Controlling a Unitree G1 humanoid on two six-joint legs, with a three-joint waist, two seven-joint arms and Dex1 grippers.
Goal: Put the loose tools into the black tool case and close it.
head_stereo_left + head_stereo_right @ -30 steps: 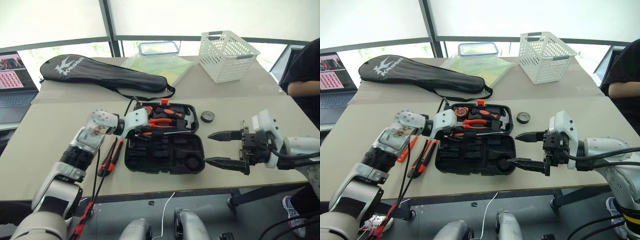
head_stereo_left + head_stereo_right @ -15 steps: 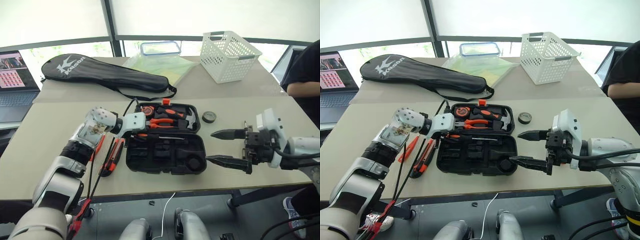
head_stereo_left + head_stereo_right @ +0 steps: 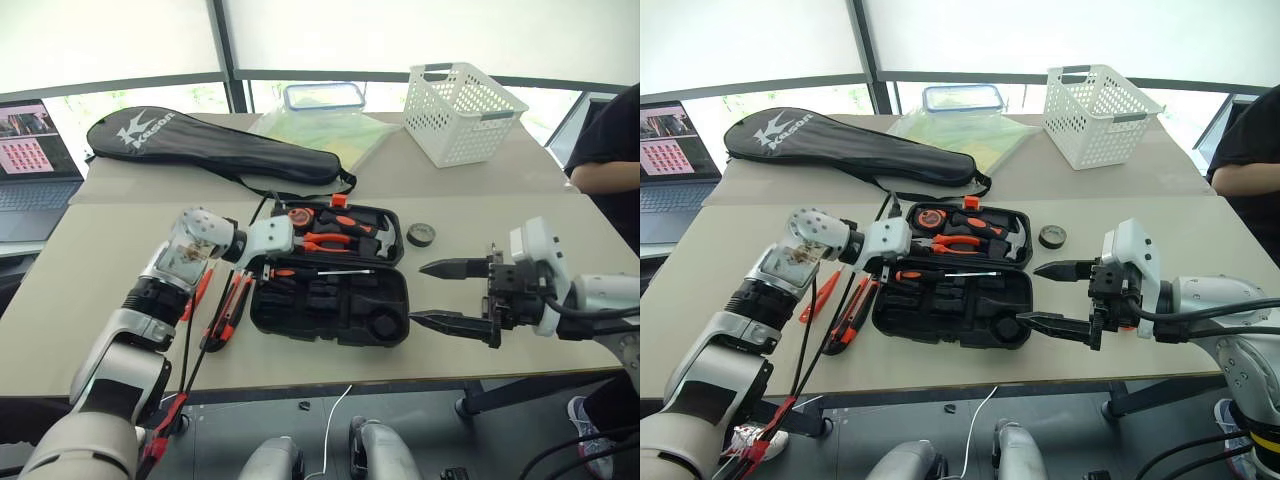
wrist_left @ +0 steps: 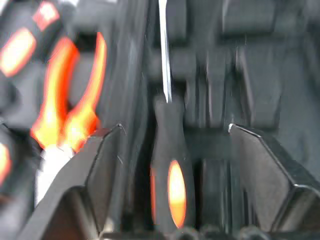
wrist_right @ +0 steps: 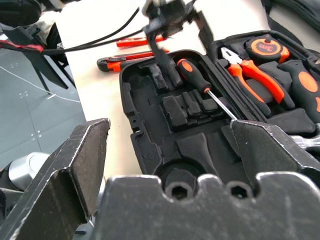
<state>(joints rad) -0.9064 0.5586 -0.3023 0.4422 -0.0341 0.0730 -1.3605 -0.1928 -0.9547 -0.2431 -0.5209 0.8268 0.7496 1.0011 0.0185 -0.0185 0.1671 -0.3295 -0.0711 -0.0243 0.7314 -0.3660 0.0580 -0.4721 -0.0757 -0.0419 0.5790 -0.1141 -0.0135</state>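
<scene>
Lying along the counter, from the left: laptop at the far edge, then long black racket bag running diagonally across the back. Nearer, slim orange tool and orange-black knife lying side by side on the counter, just left of the case.

Hovering over the case's left end, left gripper, pointing mostly down. Seen from the wrist, fingers spread apart with a screwdriver lying loose between them, touching neither. Same screwdriver resting inside the case, along the hinge line between lid and base, handle at the left, metal shaft pointing right.

Sitting open and flat mid-counter, black case, moulded base nearest the robot. Holding in the far half: tape measure, orange pliers and hammer. Orange latch showing at the far rim.

Resting on the counter just beyond the case's right far corner, small dark tape roll, apart from the case.

Hanging right of the case, right gripper, pointing left toward it, fingers wide apart and empty, near the case's right edge, not touching it.

Standing at the back right, white basket; left of it, clear box with blue rim on yellow-green sheets. Showing at the far right edge, person's dark sleeve and arm.
</scene>
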